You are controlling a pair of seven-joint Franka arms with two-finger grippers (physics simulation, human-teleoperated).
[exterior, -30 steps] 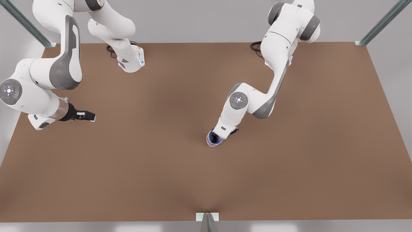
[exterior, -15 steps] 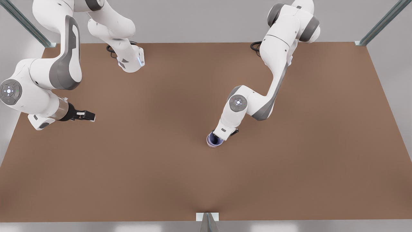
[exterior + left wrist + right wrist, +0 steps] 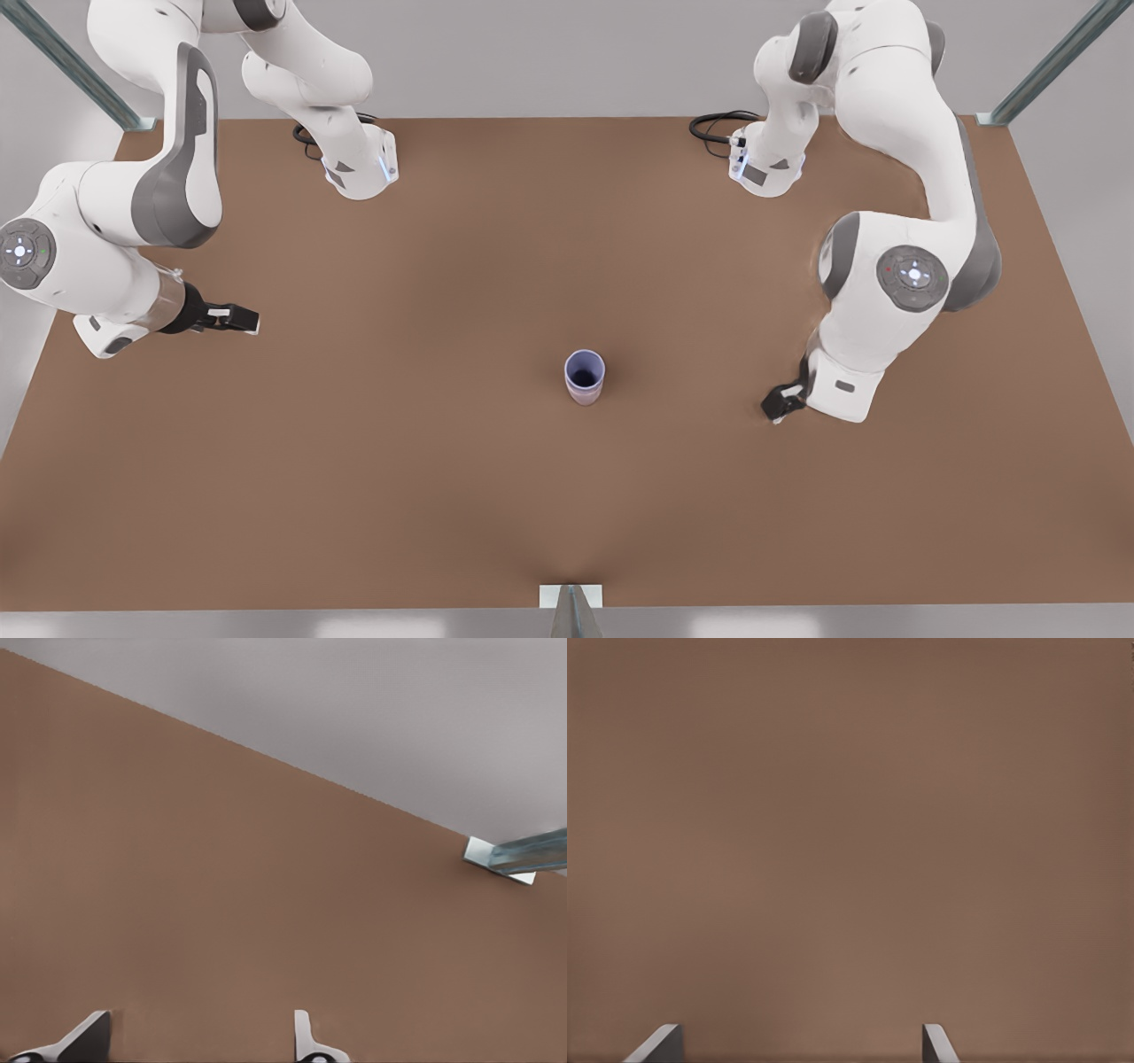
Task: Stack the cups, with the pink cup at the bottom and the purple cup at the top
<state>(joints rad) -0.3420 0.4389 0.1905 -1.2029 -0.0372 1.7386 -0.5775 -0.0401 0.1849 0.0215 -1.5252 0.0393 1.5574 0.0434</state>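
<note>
Front view: purple cup nested in pink cup; both jaws open, well apart.

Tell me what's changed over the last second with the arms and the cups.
The right gripper let go of the purple cup and swung away to the front view's right; it is open over bare table. The purple cup stayed nested in the pink cup. The left gripper, open, kept waiting.

Left gripper agape, right gripper agape, arms apart
</note>
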